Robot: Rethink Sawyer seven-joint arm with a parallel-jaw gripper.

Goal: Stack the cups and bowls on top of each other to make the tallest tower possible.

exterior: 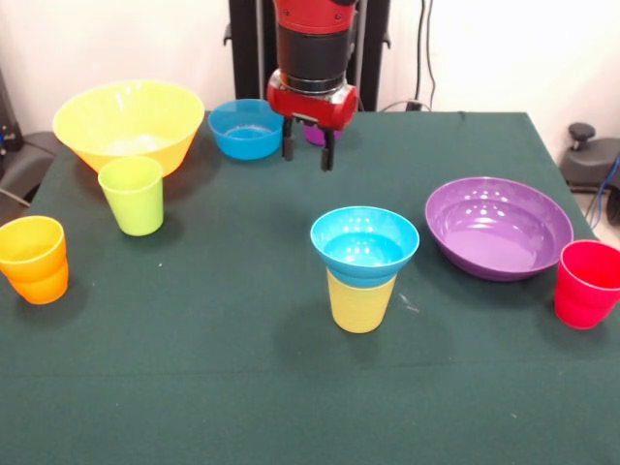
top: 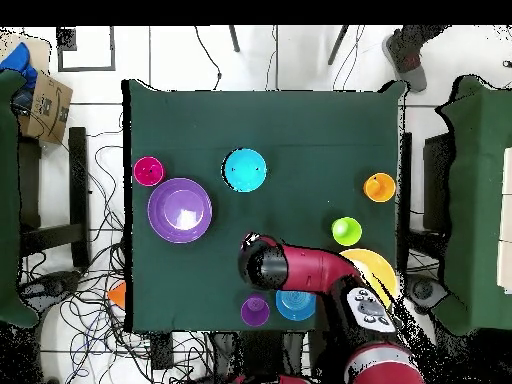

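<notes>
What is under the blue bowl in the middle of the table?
A yellow cup stands under the blue bowl, which sits in its mouth. The cup's rim and inside are covered by the bowl.

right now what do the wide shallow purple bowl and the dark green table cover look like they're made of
The wide shallow purple bowl looks like glossy moulded plastic: bright white light spots glint on its smooth inner wall. The dark green table cover looks like matte cloth, probably felt or woven fabric: it gives no reflections and shows only soft shadows.
</notes>
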